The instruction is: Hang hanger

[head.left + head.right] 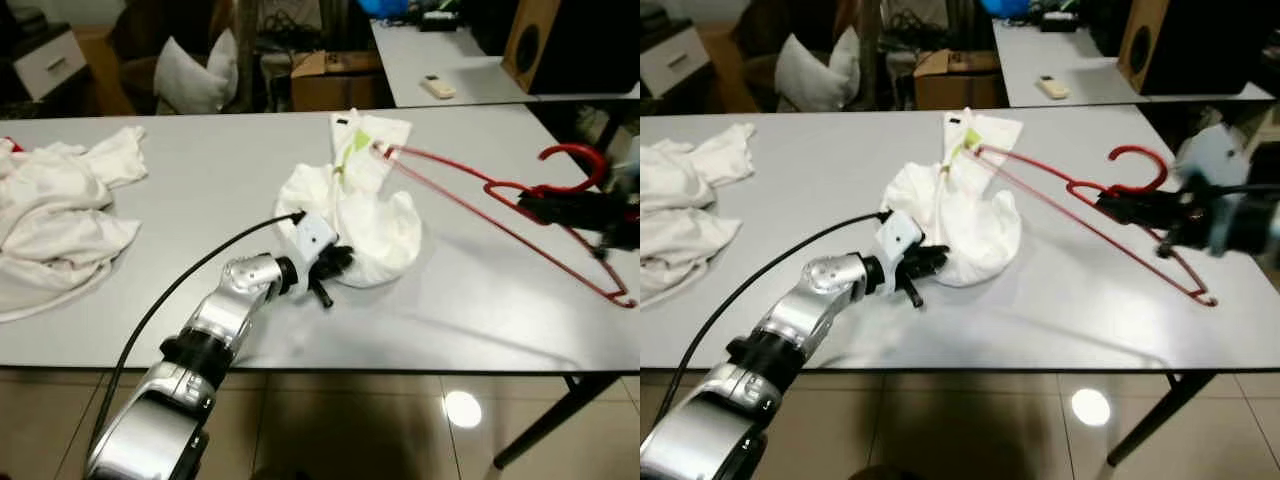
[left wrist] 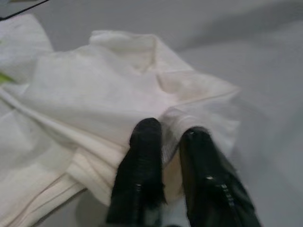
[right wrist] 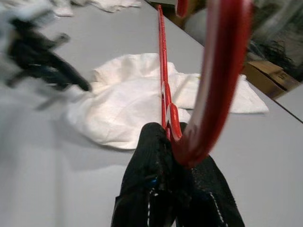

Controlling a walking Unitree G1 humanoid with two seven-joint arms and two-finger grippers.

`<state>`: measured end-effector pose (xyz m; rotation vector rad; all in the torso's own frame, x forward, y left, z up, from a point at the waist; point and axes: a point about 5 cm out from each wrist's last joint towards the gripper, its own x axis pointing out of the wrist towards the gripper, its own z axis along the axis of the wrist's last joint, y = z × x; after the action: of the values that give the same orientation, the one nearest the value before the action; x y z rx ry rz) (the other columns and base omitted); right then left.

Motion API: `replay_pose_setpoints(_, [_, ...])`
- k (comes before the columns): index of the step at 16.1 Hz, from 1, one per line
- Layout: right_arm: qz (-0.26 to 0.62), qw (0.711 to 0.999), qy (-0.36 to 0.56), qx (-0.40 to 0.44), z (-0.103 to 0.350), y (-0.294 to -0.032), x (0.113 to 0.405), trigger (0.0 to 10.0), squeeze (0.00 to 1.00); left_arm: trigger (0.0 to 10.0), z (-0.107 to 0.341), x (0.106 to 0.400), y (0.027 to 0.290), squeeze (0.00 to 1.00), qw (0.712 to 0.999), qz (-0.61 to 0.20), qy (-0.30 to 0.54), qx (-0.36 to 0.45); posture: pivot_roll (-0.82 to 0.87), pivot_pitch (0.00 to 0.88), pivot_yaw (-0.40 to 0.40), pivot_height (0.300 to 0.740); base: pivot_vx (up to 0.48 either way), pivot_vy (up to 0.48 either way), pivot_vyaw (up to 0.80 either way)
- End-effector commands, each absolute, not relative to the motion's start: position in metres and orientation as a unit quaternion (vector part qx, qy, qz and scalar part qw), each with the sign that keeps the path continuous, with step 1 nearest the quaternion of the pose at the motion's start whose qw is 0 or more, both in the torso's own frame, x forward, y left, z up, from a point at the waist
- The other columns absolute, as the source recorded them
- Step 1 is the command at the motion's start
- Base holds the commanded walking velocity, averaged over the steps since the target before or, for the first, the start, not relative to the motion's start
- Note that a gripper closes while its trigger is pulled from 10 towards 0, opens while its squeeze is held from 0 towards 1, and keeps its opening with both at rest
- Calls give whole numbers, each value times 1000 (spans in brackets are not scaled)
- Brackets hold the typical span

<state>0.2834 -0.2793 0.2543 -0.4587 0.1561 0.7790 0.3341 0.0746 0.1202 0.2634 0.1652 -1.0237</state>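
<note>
Grey and wide, the tabletop (image 1: 200,200) carries a crumpled white garment (image 1: 365,225) at its middle and a heap of white cloth (image 1: 55,220) well off beyond the left arm; cardboard boxes (image 1: 335,80) and a pillow (image 1: 195,70) sit behind it. From the head camera, the left tool (image 1: 330,272) lies at the near edge of the garment, its black fingers touching the fabric. Just beyond the garment's far side, one end of the red hanger (image 1: 500,205) hangs in the air above the cloth, near a white label with a green mark. This thin red wire triangle, tilted and apparently lifted off the surface, stretches from there to the right tool (image 1: 1140,212), which grips it just below the curved hook.

Along the left wrist, two black fingers (image 2: 142,165) stand close together with a fold of the white fabric pinched between them.

Along the right wrist, the black fingers (image 3: 156,189) are pressed tight on the hanger's neck; the glossy red hook (image 3: 222,75) curves up close to the lens, blurred, and a thin red bar runs away toward the garment, with the left tool to the left of it.
</note>
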Motion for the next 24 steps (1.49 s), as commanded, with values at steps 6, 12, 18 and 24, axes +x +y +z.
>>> replay_pose_setpoints(6, [192, 974, 3, -116, 248, -232, 318, 10000, 0, 10000, 144, 301, 55, 1000, 805, -549, 24, 223, 1, 0, 68, 740, 0, 0, 0])
replay_pose_setpoints(12, [132, 989, -46, -53, 248, -193, 315, 10000, 0, 10000, 157, 275, 78, 1000, 742, -585, 53, 323, 8, 0, 49, 740, 0, 0, 0])
replay_pose_setpoints(18, [136, 990, -29, -32, 230, -166, 292, 10000, 0, 10000, 201, 283, 124, 1000, 881, -443, 5, 166, 5, 0, 57, 740, 0, 0, 0])
replay_pose_setpoints(24, [60, 998, -11, 25, 215, -166, 271, 10000, 0, 10000, 203, 280, 171, 0, 980, -190, -3, 60, 3, 0, 49, 740, 0, 0, 0])
